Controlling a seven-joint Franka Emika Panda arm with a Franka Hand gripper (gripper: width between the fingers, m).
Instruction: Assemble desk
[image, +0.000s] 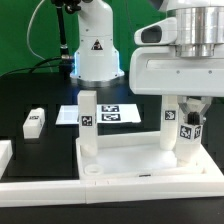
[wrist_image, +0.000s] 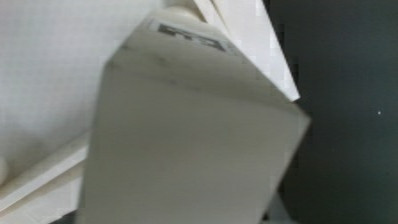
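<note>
The white desk tabletop (image: 130, 162) lies rim up near the front of the black table. Two white legs stand upright in its far corner sockets, one on the exterior view's left (image: 88, 118) and one further right (image: 168, 124). My gripper (image: 190, 112) is at the tabletop's right end, shut on a third tagged leg (image: 188, 132) that it holds upright over the near right corner. In the wrist view this leg (wrist_image: 196, 130) fills the picture and hides my fingers, with the tabletop (wrist_image: 54, 80) behind it. A fourth leg (image: 33, 121) lies loose on the table at the left.
The marker board (image: 108, 115) lies flat behind the tabletop. The robot base (image: 97, 55) stands at the back. White border rails run along the front (image: 90, 192) and the left edge (image: 5, 152).
</note>
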